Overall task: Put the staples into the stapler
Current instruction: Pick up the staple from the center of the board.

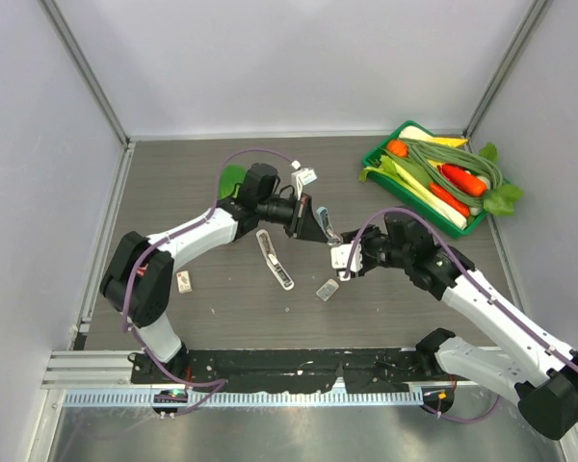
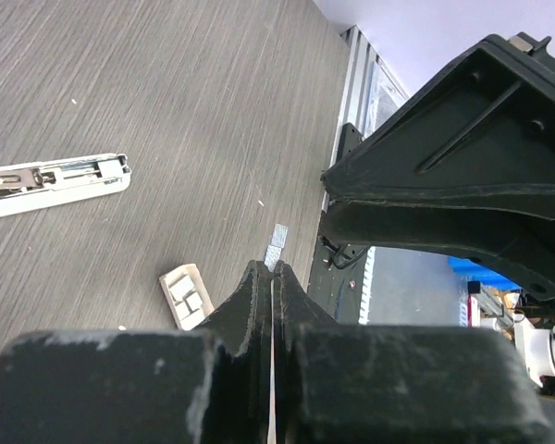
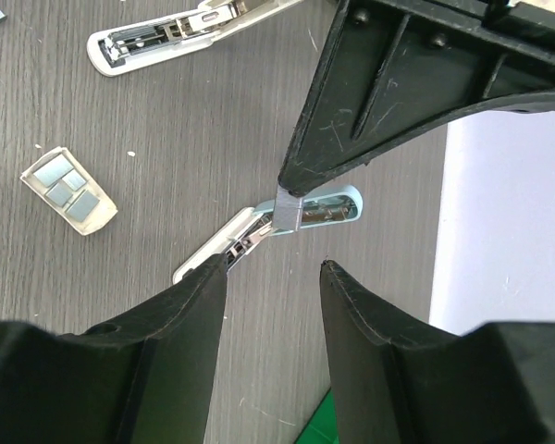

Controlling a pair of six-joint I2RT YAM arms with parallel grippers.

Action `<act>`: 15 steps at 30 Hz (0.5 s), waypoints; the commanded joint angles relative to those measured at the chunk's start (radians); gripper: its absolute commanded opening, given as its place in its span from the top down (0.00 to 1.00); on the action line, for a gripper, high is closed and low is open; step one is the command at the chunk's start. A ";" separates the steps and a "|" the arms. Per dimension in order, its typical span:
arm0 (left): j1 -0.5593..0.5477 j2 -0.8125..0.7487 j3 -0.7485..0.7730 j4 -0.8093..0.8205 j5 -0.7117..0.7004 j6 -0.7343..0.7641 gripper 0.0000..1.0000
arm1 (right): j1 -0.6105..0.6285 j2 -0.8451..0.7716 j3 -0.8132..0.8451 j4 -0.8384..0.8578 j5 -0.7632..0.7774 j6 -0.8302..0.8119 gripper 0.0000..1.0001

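The white stapler (image 1: 275,258) lies swung open on the table with its metal channel showing (image 3: 166,37) (image 2: 55,180). My left gripper (image 1: 329,234) (image 2: 276,268) is shut on a thin grey strip of staples (image 3: 291,211), whose end pokes past its tips (image 2: 276,248). An open whitish tray of staples (image 1: 328,289) (image 3: 69,190) (image 2: 187,296) sits on the table nearby. A small box with a brownish-red face (image 1: 184,281) lies far left. My right gripper (image 1: 352,258) (image 3: 273,264) hangs open and empty just right of the left one.
A pale blue and white stapler (image 3: 268,231) lies open directly under the held strip. A green tray of vegetables (image 1: 374,159) stands at the back right. A small white object (image 1: 305,176) and a green patch (image 1: 233,178) lie behind the left arm.
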 commanded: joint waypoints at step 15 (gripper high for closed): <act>0.042 0.012 -0.024 0.124 0.044 -0.099 1.00 | 0.005 0.071 0.021 0.092 -0.037 0.072 0.51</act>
